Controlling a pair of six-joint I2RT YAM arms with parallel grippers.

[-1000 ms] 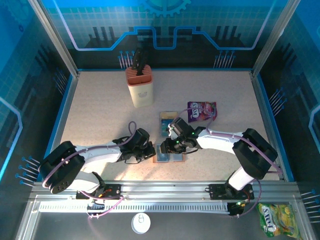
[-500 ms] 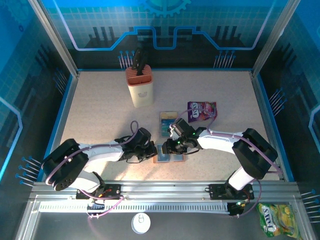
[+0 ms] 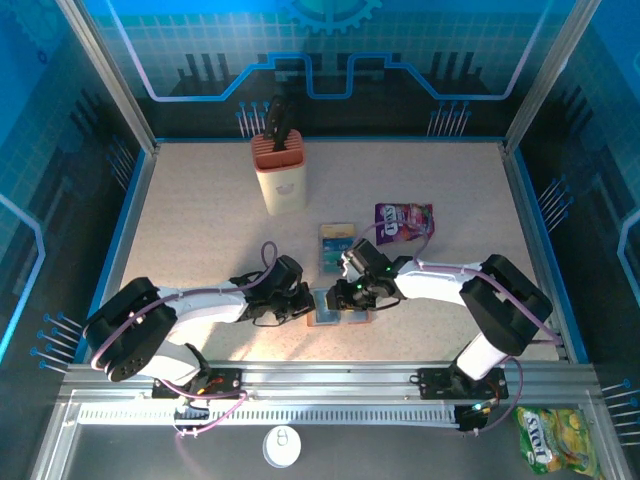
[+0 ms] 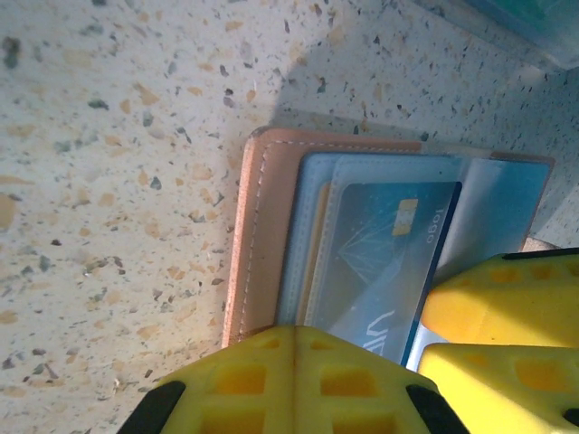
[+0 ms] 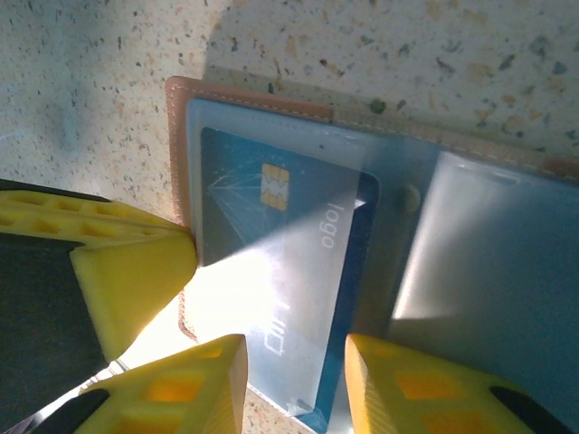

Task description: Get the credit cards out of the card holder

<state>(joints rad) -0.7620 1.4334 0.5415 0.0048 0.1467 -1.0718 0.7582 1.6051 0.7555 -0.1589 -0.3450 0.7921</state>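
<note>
The brown card holder lies open on the table between both grippers. A teal credit card with a gold chip sits in its grey-blue pocket, also in the left wrist view as the card. A clear plastic case with teal contents lies on the table just behind. My left gripper is shut, its tip pressed on the holder's leather edge. My right gripper has its jaws apart, one on each side of the card's near end. From above, the left gripper and right gripper almost meet.
A purple snack packet lies right of the plastic case. A tan knife block stands at the back. A white lid and a green packet lie off the table in front.
The right gripper has edged slightly lower over the card holder. The left gripper and the holder have stayed where they were.
</note>
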